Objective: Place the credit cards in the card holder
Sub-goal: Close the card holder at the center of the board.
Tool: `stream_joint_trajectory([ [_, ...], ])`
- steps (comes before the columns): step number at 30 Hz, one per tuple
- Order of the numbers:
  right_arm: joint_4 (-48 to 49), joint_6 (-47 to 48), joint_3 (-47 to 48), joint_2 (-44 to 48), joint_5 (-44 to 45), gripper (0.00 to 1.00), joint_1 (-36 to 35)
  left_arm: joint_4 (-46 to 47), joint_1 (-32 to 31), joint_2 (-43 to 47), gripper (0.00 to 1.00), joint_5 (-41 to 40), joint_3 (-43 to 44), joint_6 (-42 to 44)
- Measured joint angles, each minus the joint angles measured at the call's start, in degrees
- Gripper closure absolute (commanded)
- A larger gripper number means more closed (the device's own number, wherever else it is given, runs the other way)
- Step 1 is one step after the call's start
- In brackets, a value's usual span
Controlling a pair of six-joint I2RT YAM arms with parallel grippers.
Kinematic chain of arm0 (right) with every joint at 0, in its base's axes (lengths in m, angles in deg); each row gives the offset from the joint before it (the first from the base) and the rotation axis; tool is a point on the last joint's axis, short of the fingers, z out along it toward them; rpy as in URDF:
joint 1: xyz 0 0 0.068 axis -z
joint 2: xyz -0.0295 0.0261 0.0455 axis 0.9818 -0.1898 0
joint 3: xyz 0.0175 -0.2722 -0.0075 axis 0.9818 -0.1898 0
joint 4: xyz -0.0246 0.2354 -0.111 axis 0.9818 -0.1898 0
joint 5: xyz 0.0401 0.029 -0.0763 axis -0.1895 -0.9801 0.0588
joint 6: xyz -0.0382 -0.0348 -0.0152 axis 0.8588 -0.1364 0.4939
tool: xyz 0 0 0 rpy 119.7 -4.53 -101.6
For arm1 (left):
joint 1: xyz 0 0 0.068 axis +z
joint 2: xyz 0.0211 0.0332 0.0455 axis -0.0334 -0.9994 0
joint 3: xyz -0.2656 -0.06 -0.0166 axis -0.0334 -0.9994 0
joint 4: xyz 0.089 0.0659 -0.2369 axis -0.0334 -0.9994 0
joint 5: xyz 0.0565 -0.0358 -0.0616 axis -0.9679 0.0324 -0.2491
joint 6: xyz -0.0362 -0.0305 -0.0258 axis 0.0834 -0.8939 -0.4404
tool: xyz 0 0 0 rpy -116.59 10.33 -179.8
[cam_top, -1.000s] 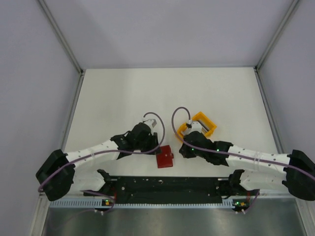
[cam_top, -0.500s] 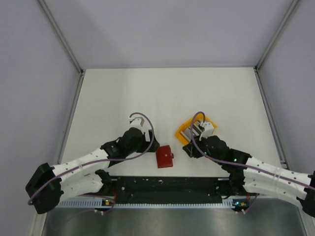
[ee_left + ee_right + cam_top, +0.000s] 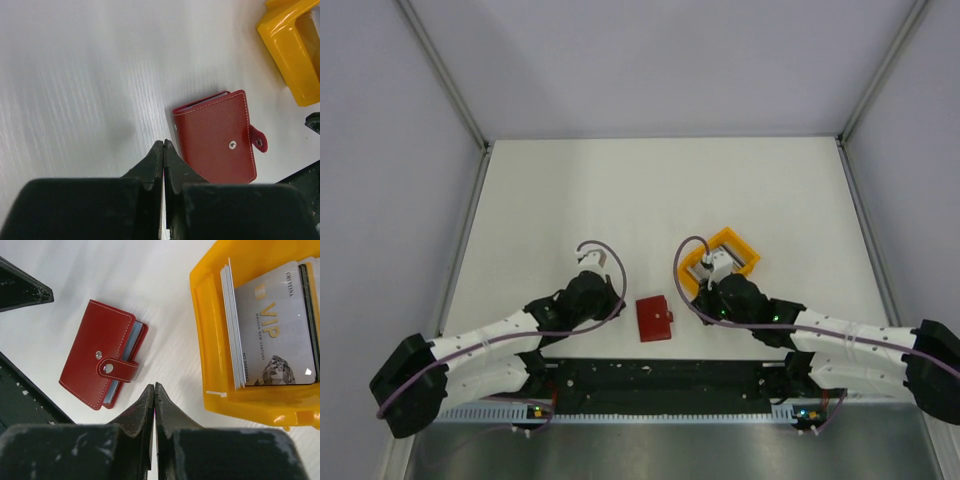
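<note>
Left gripper (image 3: 163,146): fingers pressing together, gripping nothing.
Right gripper (image 3: 154,388): fingers pressing together, gripping nothing.
Card holder (image 3: 654,318): lying folded on the table (image 3: 620,190), between both grippers, touching neither.
Credit cards (image 3: 276,330): sitting stacked inside the yellow bin (image 3: 210,345).

The dark red card holder (image 3: 654,318) lies flat and folded shut at the near middle, its tab unsnapped. Just far-right of it, the credit cards (image 3: 272,330) sit stacked inside a yellow bin (image 3: 206,335), with a grey VIP card on top.
</note>
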Motion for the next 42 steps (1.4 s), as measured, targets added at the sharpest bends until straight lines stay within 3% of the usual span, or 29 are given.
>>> stream_joint_trajectory([
  [8,3.87,0.00,0.02,-4.92,-3.85,1.00,0.72,5.88,-0.98,-1.62,1.00,4.42,-3.82,-2.03],
  [27,8.94,0.09,0.57,-11.39,-13.20,1.00,1.81,10.49,-7.13,-14.69,1.00,5.40,2.23,0.24],
  [42,9.97,-0.68,1.49,-12.20,-15.08,1.00,1.86,10.51,-8.44,-13.18,1.00,5.46,2.23,0.85],
])
